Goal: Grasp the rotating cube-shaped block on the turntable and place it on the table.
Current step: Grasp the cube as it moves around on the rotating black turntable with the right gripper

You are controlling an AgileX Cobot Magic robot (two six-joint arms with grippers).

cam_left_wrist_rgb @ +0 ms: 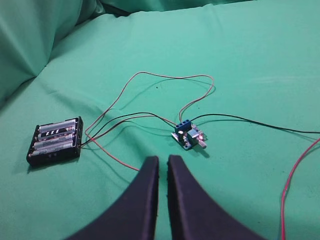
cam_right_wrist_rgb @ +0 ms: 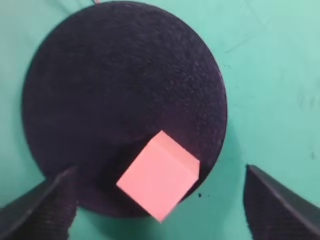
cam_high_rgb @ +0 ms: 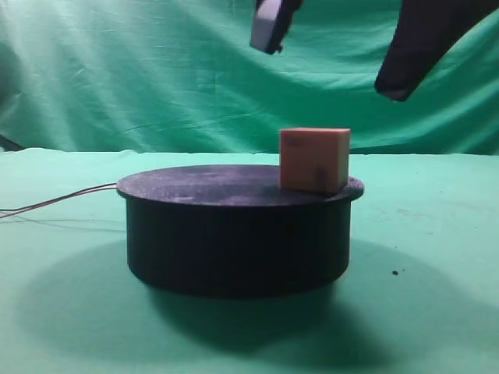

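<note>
Cube-shaped block [cam_high_rgb: 314, 160] sitting on turntable [cam_high_rgb: 234, 234], at right edge of top in exterior high view, one corner at or just past the rim. Salmon/pinkish-tan faces, matte, plain; top face lighter, front face with a faint dark smudge low down. Small against the disc. From right wrist view, same block [cam_right_wrist_rgb: 159, 175] near lower rim of the black disc [cam_right_wrist_rgb: 115, 90], rotated so a corner points down past the edge; top face bright pink, one side face in shadow.

Turntable: low black cylinder, flat speckled top, thin wires [cam_high_rgb: 54, 202] leaving left side across the green table [cam_high_rgb: 437, 249].

Right end effector [cam_right_wrist_rgb: 160, 205] above the block, wide open, nothing held; dark textured fingers [cam_right_wrist_rgb: 42, 207] at lower left and lower right corners of wrist view, block between them but untouched. In exterior high view, dark finger tips only, hanging well above the block near the top edge of the frame.

Left end effector [cam_left_wrist_rgb: 163, 165] nearly closed, thin gap between the two black fingers [cam_left_wrist_rgb: 145, 200], nothing gripped. Pointing at table away from turntable: black battery holder [cam_left_wrist_rgb: 55, 142] with AA cells at left, small blue circuit board [cam_left_wrist_rgb: 188, 136] just ahead of the tips, red and black wires [cam_left_wrist_rgb: 150, 80] looping between them.
</note>
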